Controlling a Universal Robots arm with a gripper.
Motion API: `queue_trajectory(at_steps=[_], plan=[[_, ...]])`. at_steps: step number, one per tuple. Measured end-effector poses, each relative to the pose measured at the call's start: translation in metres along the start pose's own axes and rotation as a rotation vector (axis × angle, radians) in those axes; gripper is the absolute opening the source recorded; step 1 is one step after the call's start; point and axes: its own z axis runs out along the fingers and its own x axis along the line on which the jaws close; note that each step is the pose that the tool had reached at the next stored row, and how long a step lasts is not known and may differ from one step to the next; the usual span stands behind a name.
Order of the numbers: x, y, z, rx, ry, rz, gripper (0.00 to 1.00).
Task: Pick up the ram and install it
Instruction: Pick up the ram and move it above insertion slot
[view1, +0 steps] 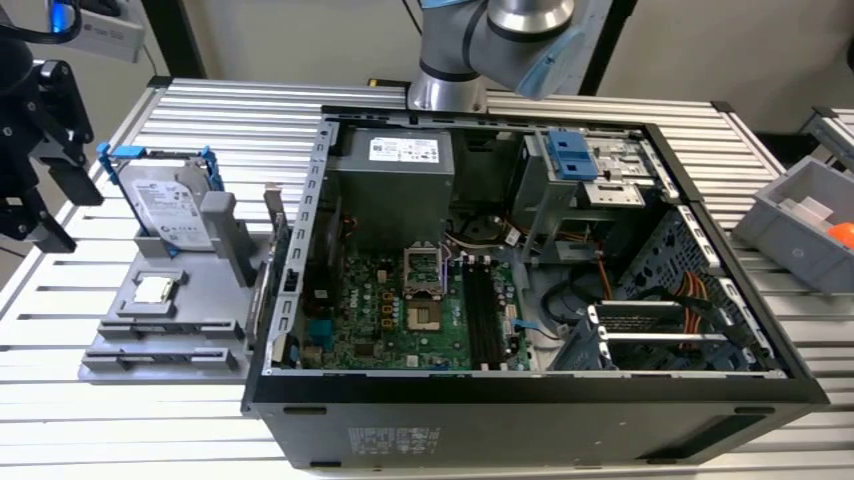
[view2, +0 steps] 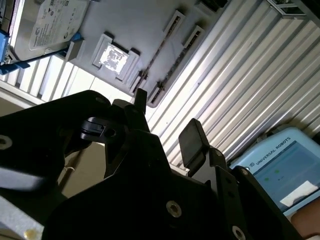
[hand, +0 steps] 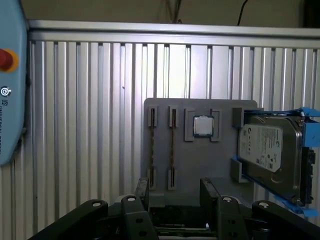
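The black gripper (hand: 176, 194) hangs at the exterior view's left edge, apart from the grey plastic holder tray (hand: 200, 160). Its jaws are spread, with nothing between them. The ram (hand: 172, 150), a thin, long, dark strip, stands on edge in the tray slot nearest the square silver processor chip (hand: 202, 126). A similar strip occupies the parallel slot. The open black computer case (view1: 534, 395) rests beside the tray on the ribbed aluminium tabletop (view1: 240, 110).
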Motion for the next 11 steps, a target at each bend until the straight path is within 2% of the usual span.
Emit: queue_trajectory(at_steps=[11], plan=[[0.0,0.0,0.0046,0.0028,-0.006,0.0,1.0]])
